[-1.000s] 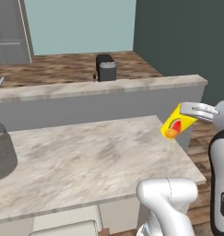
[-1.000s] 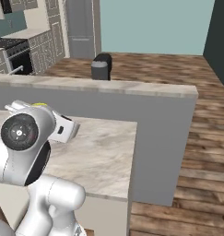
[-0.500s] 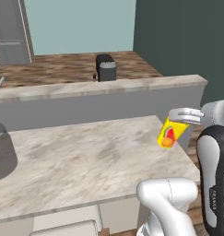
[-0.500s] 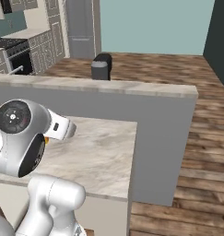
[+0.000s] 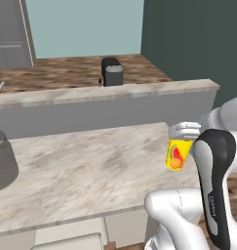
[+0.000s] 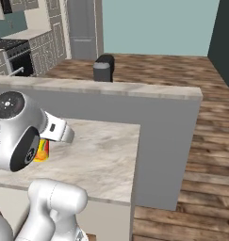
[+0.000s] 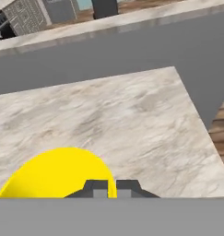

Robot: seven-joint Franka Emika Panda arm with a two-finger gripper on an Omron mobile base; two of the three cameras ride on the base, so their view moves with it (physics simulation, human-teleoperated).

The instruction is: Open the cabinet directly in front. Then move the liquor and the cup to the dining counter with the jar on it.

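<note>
Left base view: gripper (image 5: 184, 133) clamped on the light, rigid cup's (image 5: 177, 154) rim, above the dining counter's (image 5: 90, 166) right end.

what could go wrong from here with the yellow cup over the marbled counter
The small yellow cup with the red-orange mark hangs in the shut pincer near the right edge of the beige-grey marbled slab counter; released here, it might tip or roll off. The grip looks to be at the rim, so it may slip.
</note>
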